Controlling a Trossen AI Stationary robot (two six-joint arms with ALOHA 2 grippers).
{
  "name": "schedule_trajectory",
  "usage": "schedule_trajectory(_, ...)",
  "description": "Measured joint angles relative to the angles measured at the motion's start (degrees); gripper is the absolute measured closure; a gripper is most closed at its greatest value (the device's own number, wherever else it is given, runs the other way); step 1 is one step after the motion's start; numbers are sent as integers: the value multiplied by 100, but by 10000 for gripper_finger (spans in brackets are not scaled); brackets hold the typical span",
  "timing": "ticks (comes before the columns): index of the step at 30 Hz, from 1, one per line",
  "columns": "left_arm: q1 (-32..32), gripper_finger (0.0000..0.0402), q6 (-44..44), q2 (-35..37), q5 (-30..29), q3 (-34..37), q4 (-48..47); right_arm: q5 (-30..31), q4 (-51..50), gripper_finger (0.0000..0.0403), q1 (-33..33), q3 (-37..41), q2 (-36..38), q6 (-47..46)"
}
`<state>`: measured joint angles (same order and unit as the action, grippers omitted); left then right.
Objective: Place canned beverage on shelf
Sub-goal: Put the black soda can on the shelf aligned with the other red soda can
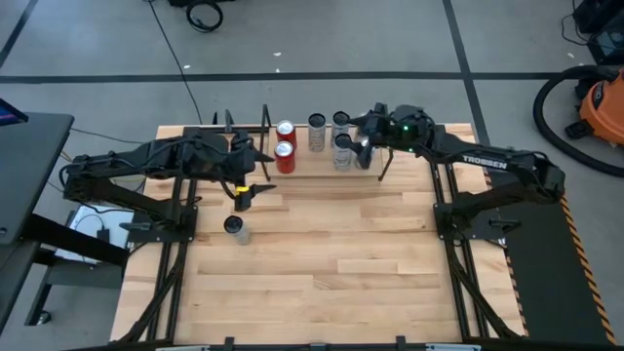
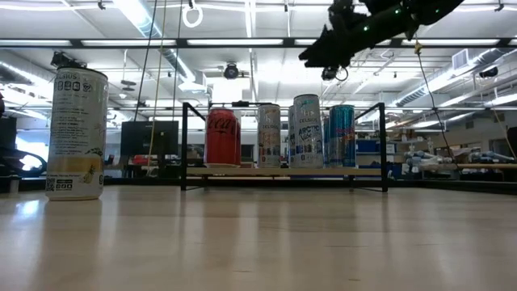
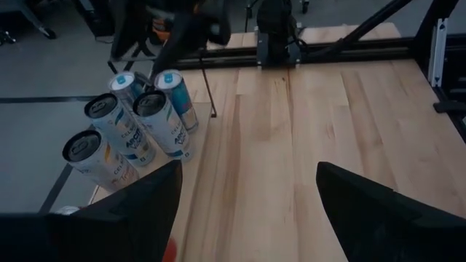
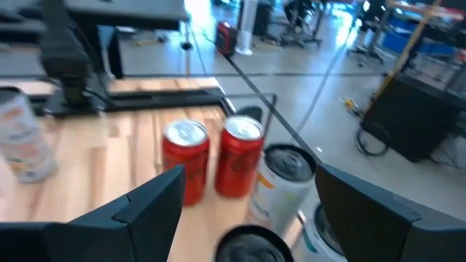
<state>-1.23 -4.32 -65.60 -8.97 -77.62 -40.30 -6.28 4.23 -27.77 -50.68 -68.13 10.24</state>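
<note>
Cans on the shelf, one can left out on the table

The shelf (image 1: 302,146) at the table's (image 1: 322,283) far edge carries two red cans (image 1: 285,151) and several silver cans (image 1: 331,141). The right gripper (image 1: 363,146) hovers over the silver ones, fingers apart and empty. The left gripper (image 1: 244,200) hangs open near a lone can (image 1: 235,229) standing apart from the shelf.
</note>
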Motion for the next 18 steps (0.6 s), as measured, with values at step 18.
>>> schedule_trajectory(18,344,83,1914,2,-97,28,-1808,-433,-201,87,383,0,650,0)
